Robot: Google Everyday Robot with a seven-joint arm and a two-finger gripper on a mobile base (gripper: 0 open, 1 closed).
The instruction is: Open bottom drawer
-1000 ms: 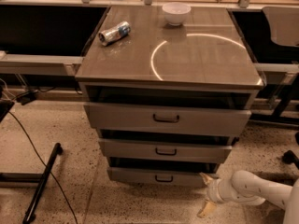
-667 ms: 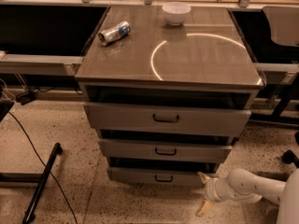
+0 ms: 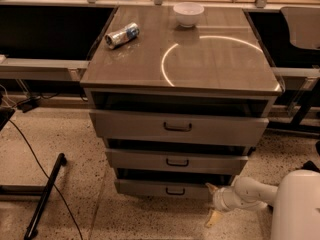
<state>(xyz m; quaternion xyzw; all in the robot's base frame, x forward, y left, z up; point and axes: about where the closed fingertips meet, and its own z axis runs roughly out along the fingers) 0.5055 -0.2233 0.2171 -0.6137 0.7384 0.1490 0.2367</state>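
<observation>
The grey metal three-drawer cabinet [image 3: 182, 64] fills the middle of the camera view, its fronts stepping down from the tallest at the top to the shallowest at the floor. From the lower right corner the robot's white, rounded arm [image 3: 260, 191] reaches in low over the speckled floor. The bottom drawer [image 3: 150, 187], the narrow grey metal panel lowest in the stack, sits just above the floor. Its front stands only slightly proud of the cabinet body, with a dark gap above it much like the gaps over the two drawers higher up, so I judge it has not been pulled out to any real extent. The pale two-finger gripper [image 3: 209, 205] hangs just beside the right end of that front. One yellowish finger angles up toward the panel's corner and the other down toward the floor, so the claw looks spread apart and holding nothing, though at this angle I cannot tell whether the upper fingertip touches the metal. The small black bracket handle [image 3: 175, 191] at the panel's centre is bare, well left of the claw. By my reading nearly all of the task is left: reach the handle, close on it, and draw the drawer outward.
</observation>
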